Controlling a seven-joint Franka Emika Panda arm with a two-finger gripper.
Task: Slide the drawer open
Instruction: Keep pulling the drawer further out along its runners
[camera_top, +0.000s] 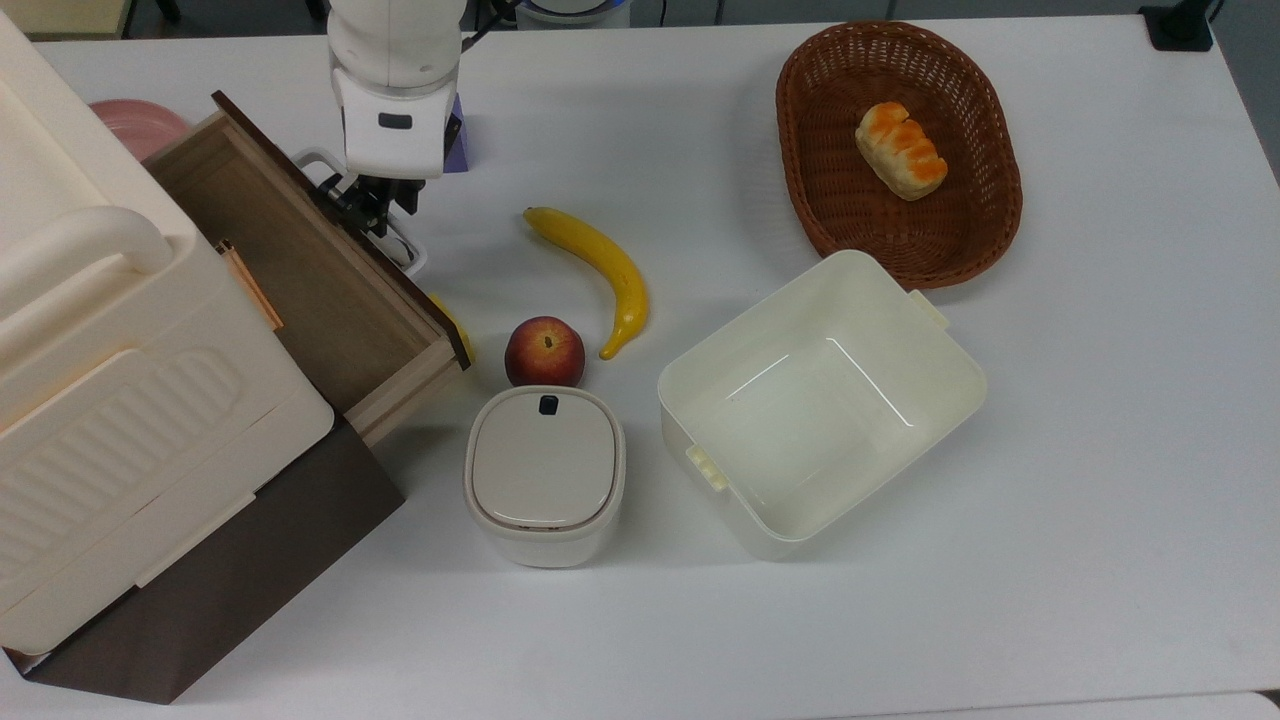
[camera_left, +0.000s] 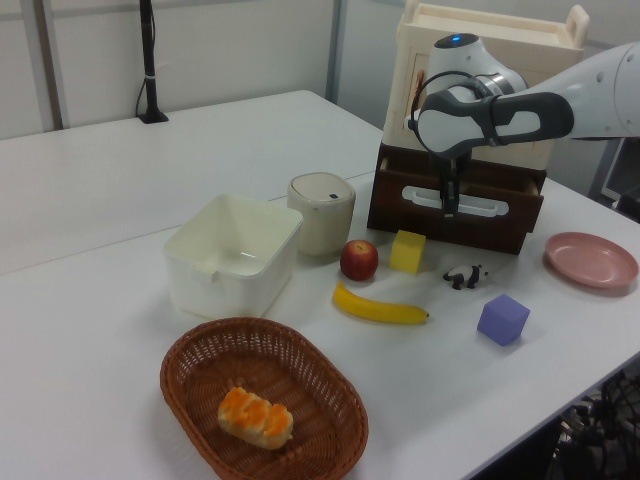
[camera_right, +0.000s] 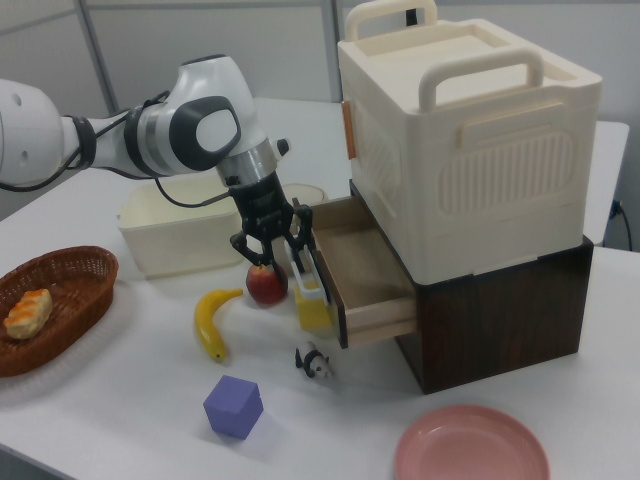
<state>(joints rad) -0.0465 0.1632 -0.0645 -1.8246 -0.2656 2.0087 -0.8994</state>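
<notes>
White table (camera_top: 1000, 560) fills the top view, with the drawer (camera_top: 300, 270) pulled partly out of a dark brown cabinet (camera_top: 220, 590) at the top view's left, under a cream ribbed case (camera_top: 110, 400). The tool (camera_top: 372, 210) sits at the drawer's white loop handle (camera_top: 400, 250), fingers close together around it. Near the drawer's front lie a banana (camera_top: 600, 270) and an apple (camera_top: 544, 350); a lidded cream bin (camera_top: 545, 475), a square cream tub (camera_top: 820, 400) and a wicker basket (camera_top: 900, 150) holding a bread roll (camera_top: 900, 150) stand farther to the top view's right.

From the left view, the drawer (camera_left: 470, 200) shows its dark front panel, and the tool (camera_left: 450, 205) hangs straight down onto the white handle (camera_left: 480, 205), narrowed on it. A yellow block (camera_left: 407, 251) stands just before the panel, with a small panda figure (camera_left: 463, 276), a purple cube (camera_left: 503, 319) and a pink plate (camera_left: 590, 260) toward the left view's right.

From the right view, the drawer (camera_right: 365, 270) juts out toward the right view's left, its light wooden floor bare. The tool (camera_right: 282, 240) straddles the handle (camera_right: 305, 262) at the front edge, above the yellow block (camera_right: 312, 308).
</notes>
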